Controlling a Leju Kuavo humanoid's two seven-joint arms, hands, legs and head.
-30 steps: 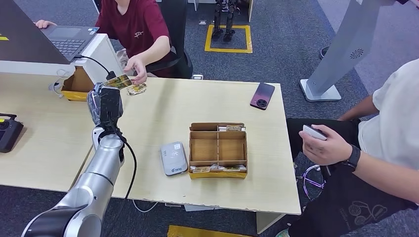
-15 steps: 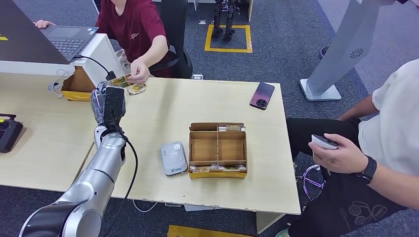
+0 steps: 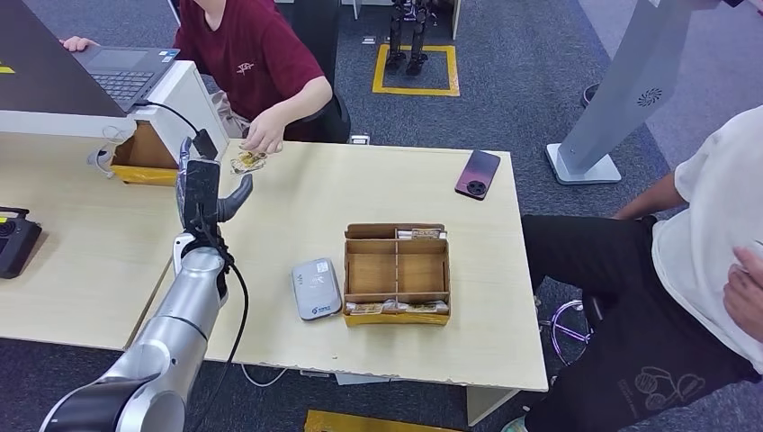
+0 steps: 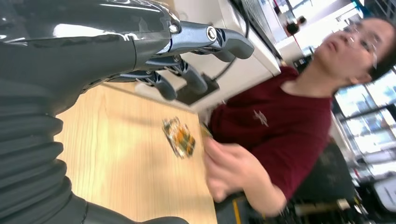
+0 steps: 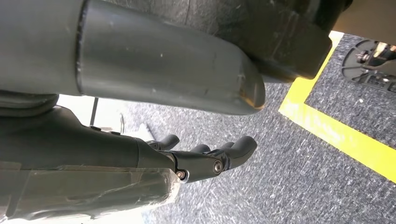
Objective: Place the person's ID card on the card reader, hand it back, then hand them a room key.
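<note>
Head view – one card reader [image 3: 316, 288], one phone [image 3: 477, 174]

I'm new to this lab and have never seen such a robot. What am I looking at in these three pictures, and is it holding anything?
It is a humanoid robot with two silver arms. The wide picture is from its head, looking down on a wooden table. The other two are from cameras at its wrists.

Its left hand is raised over the table, fingers spread, holding nothing. Its right hand hangs over the carpet, also empty.

On the table lie a grey card reader, a cardboard tray, a dark phone and a colourful card, beside the hand of a person in red.
</note>
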